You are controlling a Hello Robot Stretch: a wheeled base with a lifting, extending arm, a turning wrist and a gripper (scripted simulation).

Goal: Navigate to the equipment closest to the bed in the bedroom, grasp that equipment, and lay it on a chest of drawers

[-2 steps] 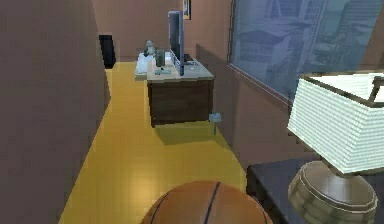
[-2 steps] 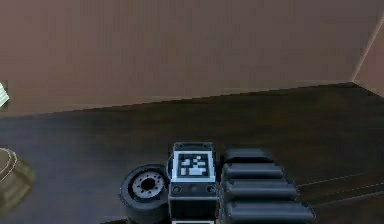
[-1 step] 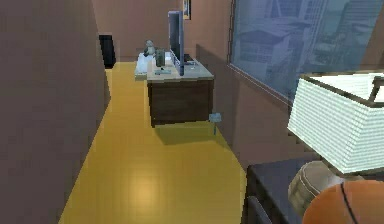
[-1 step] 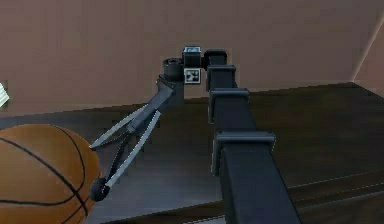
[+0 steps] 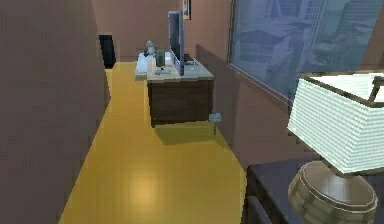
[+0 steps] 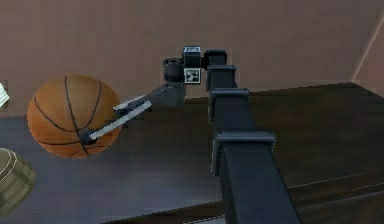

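The claw reached out at the end of the dark arm, toward the arm side view's left. Its two thin fingers lay against an orange ball with black lines. I could not tell how the fingers stood. I also could not tell if the claw held the ball, because a dark top lay right behind and under it. Two small white squares sat where the claw met the arm. A round lamp foot stood on the dark top just beside the ball, at the picture's left edge. A plain brown wall rose behind it all.

The forward view showed the room ahead. The whole lamp, with its pale striped shade, stood on the same dark top at the bottom right. A big window ran along the right wall.

Farther on, a brown cabinet stood by the right wall. It stuck out into the yellow floor. On it were a tall dark flat thing and some small pale things too small to name. A small grey thing sat low by its near corner. A dark box stood far off at the end.

A brown wall closed in the left side. Between it and the cabinet the floor was a thin open strip. Nearer in, the floor was wider.
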